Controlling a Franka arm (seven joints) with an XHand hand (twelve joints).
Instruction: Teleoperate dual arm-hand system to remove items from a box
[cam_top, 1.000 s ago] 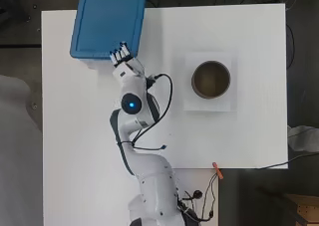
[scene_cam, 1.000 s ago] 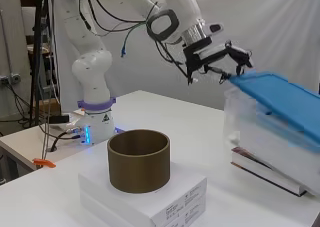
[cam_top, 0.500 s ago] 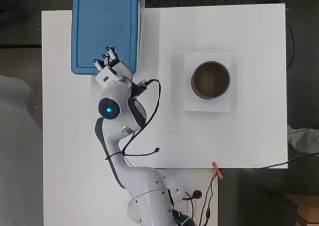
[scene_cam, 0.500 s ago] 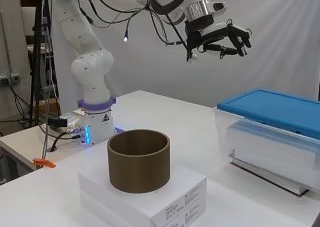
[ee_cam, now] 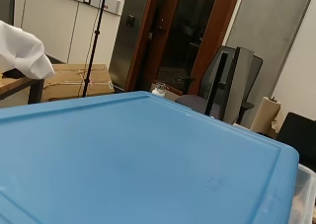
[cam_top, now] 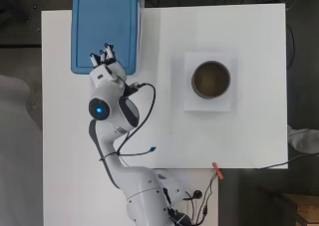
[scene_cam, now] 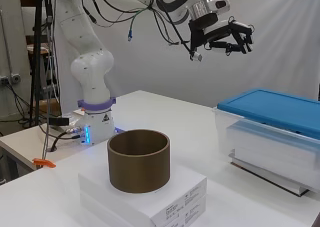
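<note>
The hand (scene_cam: pixel 227 37) hangs high in the air, well above the table, its fingers (scene_cam: pixel 243 31) spread and clearly bent, holding nothing and touching nothing. From above it shows over the near edge of the blue lid (cam_top: pixel 104 27), about midway along it.

Under it sits the box (scene_cam: pixel 272 139), a clear plastic tub with that blue lid closed flat on top. It stands at the far left corner of the table (cam_top: pixel 164 136), jutting a little past the far edge. The lid looks like stiff, smooth plastic, light enough I would guess, but slick on its flat top, so the rim or a corner lip seems the sensible place to hook fingers under. Whatever is inside shows only as pale flat layers through the wall; I cannot tell what they are or how heavy.

Well apart, towards the right side of the table, a brown ring-shaped pot (scene_cam: pixel 138 159) stands on a white carton (scene_cam: pixel 145 197). An orange clip (cam_top: pixel 217 169) sits at the near edge.
</note>
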